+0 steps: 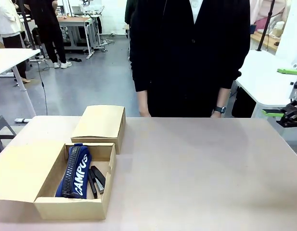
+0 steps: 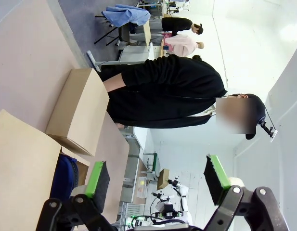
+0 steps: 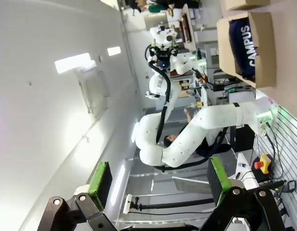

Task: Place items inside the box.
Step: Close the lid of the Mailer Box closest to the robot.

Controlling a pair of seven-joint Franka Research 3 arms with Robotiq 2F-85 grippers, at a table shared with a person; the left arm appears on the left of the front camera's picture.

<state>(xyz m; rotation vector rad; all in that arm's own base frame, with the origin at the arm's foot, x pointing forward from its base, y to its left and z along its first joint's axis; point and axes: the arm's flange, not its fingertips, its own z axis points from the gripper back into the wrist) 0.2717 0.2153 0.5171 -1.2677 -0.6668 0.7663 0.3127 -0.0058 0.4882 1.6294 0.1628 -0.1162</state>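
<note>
The navy blue zip pouch [image 1: 74, 172] hides part of the black staplers [image 1: 96, 179] beside it in the box [image 1: 71, 207], and other items there cannot be told. The right gripper [image 1: 283, 91] is cut by the front view's right edge, its fingers [image 1: 272, 113] only partly showing. In the left wrist view, the box flap [image 2: 20, 178] covers most of the pouch.

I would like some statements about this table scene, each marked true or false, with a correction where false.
1. The navy blue zip pouch lies inside the open box. True.
2. The smaller carton stands open. False: its lid is shut.
3. The right claw holds a stapler. False: it is open and empty, off the table's right edge.
4. A black stapler lies beside the pouch in the box. True.
5. The left claw is shut. False: its green pads stand wide apart.
</note>
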